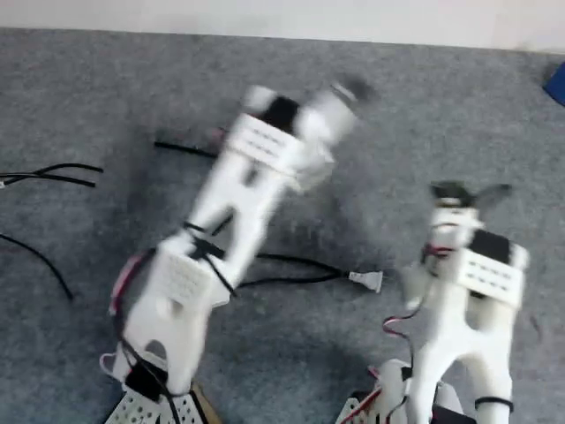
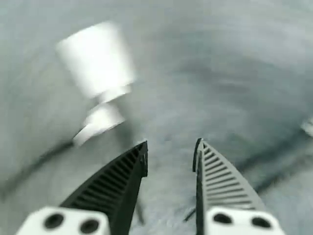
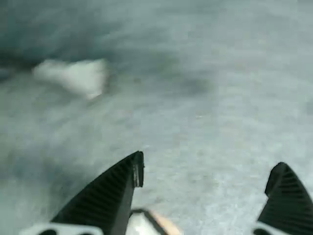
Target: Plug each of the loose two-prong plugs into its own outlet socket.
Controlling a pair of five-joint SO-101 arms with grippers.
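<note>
Plug point(image 1: 366, 280) lies on the grey surface point(image 1: 459, 106) (seemingly untouched), left tool point(image 2: 171, 145) partly closed and right tool point(image 3: 210, 161) spread.

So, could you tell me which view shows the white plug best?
The high view: the white plug lies plainly on the carpet, black cable attached. The wrist views show blurred white shapes; I cannot tell whether either is it.

Left arm point(image 1: 231, 208) and right arm point(image 1: 466, 296) are white, with red-black cables point(image 1: 124, 281) and ribbed black fingers point(image 2: 115, 188).
</note>
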